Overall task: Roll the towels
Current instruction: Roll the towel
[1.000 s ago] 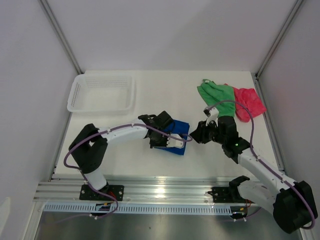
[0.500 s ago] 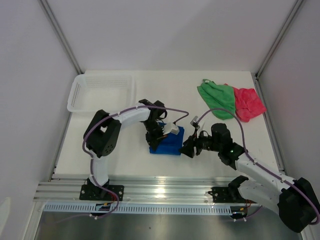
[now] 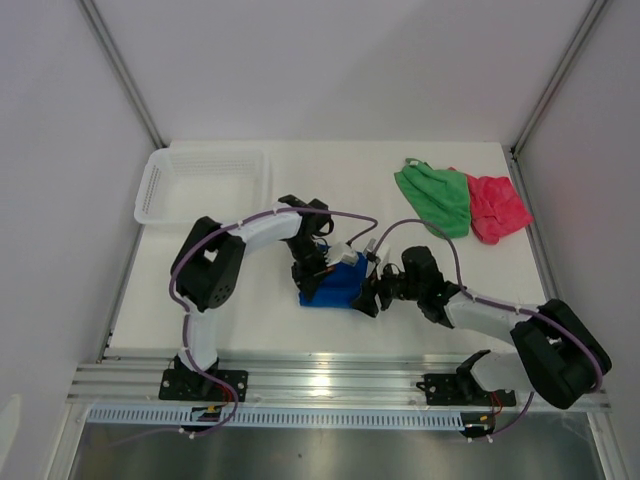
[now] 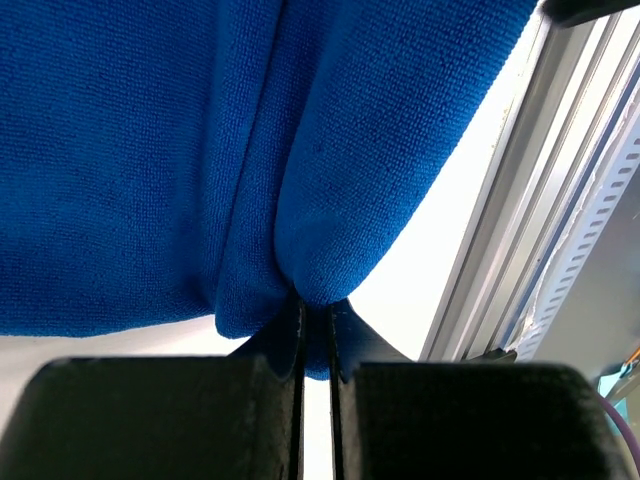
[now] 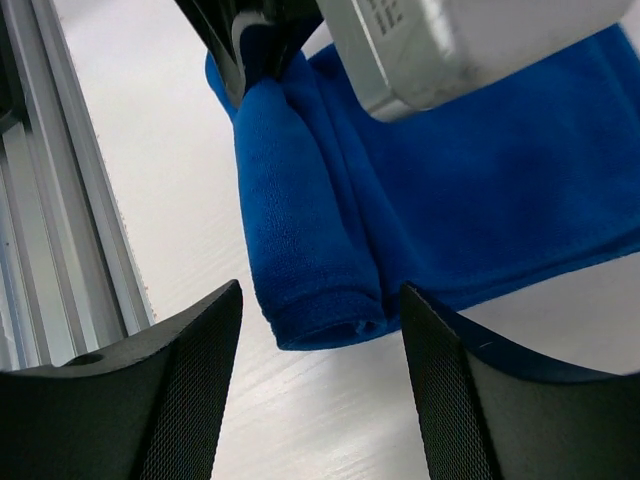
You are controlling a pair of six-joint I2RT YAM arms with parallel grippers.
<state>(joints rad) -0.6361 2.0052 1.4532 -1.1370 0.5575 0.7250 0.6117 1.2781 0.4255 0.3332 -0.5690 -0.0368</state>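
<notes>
- The white tabletop point(image 3: 250, 310) is smooth and matt — it fills the floor of a booth closed in by plain pale wall panels point(image 3: 330, 70) with grey metal struts in the corners.
- A ribbed aluminium rail point(image 3: 330, 375) runs along the near edge, with both arm bases bolted to it.
- The royal blue cloth towel point(image 3: 340, 288) lies near the middle of the tabletop, a little toward the near edge, with one long side folded over into a thick roll.
- The left tool point(image 3: 318, 272) comes down on the blue towel from above; its fingers are pressed together on a pinched fold of the cloth.
- The right tool point(image 3: 372, 296) sits low at the towel's right side, its fingers spread wide — the rolled end shows between the tips, and the tool holds nothing.
- The bright green cloth towel point(image 3: 435, 198) lies crumpled at the far right of the tabletop, touching the pink-red cloth towel point(image 3: 497, 208), which is bunched just beside it toward the right wall.
- A white plastic mesh basket point(image 3: 205, 185) stands at the far left corner, well apart from all three towels.
</notes>
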